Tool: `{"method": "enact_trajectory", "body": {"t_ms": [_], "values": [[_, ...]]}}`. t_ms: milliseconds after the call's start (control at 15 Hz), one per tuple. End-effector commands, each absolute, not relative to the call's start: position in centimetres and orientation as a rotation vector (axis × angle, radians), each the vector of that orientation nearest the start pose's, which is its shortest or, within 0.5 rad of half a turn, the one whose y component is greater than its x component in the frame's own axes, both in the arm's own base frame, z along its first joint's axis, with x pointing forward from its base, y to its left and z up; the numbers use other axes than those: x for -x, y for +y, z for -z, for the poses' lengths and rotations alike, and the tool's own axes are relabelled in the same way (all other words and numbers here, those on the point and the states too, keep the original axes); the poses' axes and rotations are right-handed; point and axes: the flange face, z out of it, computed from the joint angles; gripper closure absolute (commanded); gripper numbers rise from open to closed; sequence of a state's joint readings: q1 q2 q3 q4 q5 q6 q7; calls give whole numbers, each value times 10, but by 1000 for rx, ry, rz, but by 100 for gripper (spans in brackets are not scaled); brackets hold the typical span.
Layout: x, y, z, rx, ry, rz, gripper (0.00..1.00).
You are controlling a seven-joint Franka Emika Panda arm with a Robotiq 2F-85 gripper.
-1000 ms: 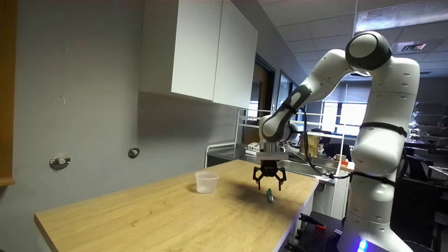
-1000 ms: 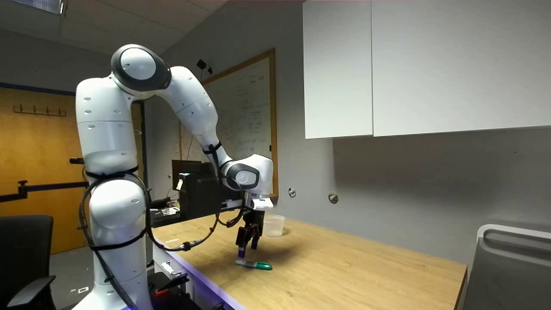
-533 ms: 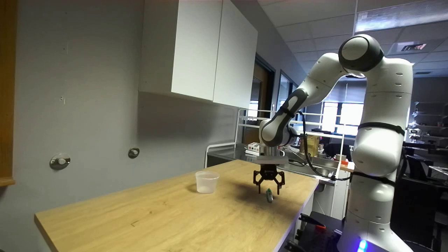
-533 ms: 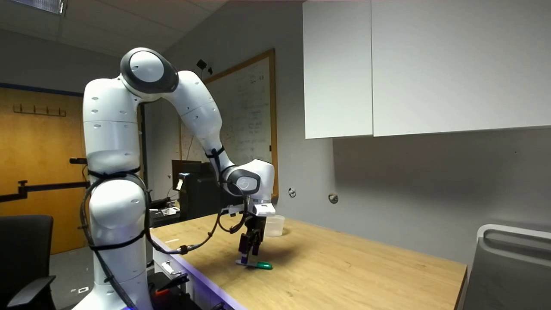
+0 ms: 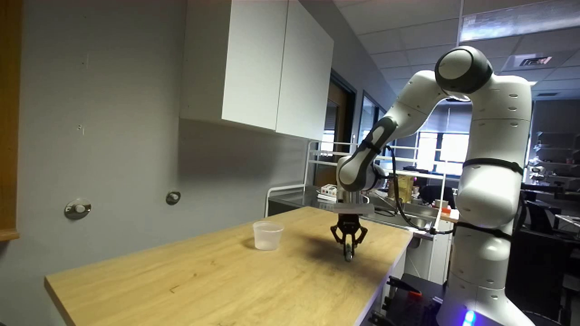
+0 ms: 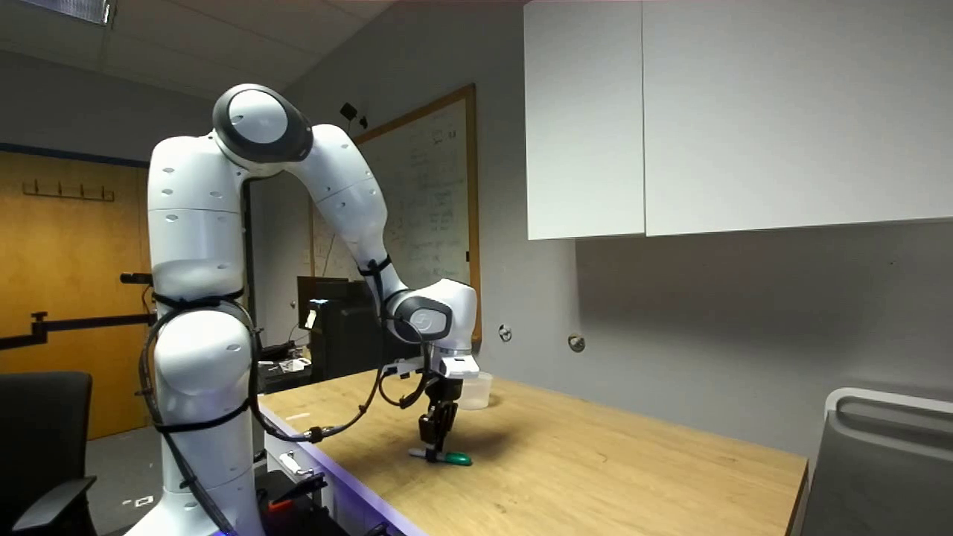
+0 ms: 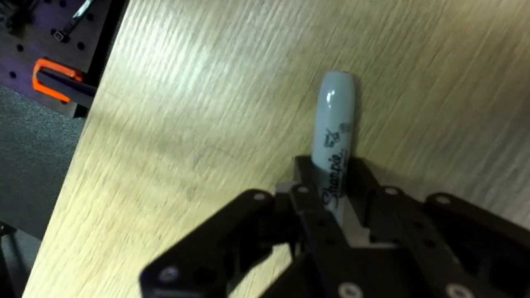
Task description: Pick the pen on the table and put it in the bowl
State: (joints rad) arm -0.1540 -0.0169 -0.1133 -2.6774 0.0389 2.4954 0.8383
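End effector (image 7: 331, 174): I had it pointing down over the counter (image 5: 235, 280), its two fingers (image 7: 304, 167) closing on the pen (image 7: 336, 103) from both sides.
Pen: it lay down at the counter surface, between those fingers; in the wrist view I read "Sharpie" on its pale grey barrel, and in an exterior view its green end jutted out.
Bowl (image 5: 268, 236): whitish and translucent, it stood upright on the counter near the wall (image 5: 127, 158), apart from the pen; in an exterior view the arm (image 6: 342, 182) hid part of it.
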Motion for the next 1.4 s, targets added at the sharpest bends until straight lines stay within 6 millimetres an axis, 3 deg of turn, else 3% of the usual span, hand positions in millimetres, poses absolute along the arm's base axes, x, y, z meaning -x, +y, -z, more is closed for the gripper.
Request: {"method": "enact_trajectory", "body": {"t_ms": [0, 67, 267, 600, 1000, 1333], "values": [[-386, -111, -223, 2648, 1676, -253, 96], [-385, -111, -222, 2644, 1675, -253, 91], [-383, -107, -226, 2628, 1659, -279, 91], [-377, -93, -264, 2645, 1565, -251, 91], [-381, -69, -345, 2711, 1520, -97, 91], [-400, -39, -411, 2761, 1608, 149, 91]]}}
